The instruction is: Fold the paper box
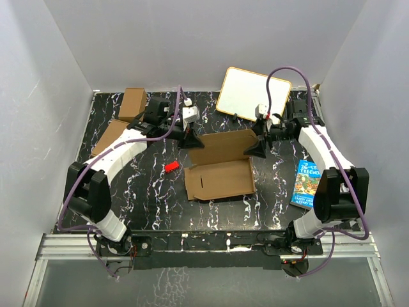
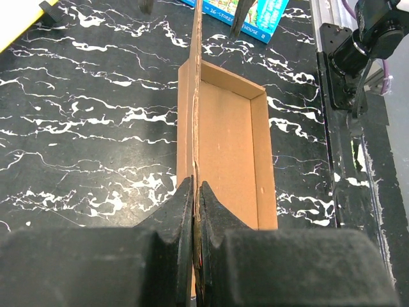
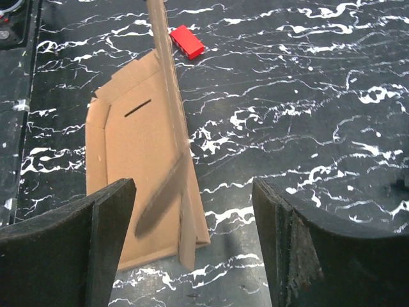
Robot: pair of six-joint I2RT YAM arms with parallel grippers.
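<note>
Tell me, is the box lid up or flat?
Up. On the box, the lid stands on edge, pinched by the left gripper.

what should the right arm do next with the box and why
Probably close the right gripper on the box's upright panel: its jaws stand open on either side of that panel, while the left gripper pinches the panel's other end.

Matt brown cardboard paper box point(image 1: 218, 180)
</note>
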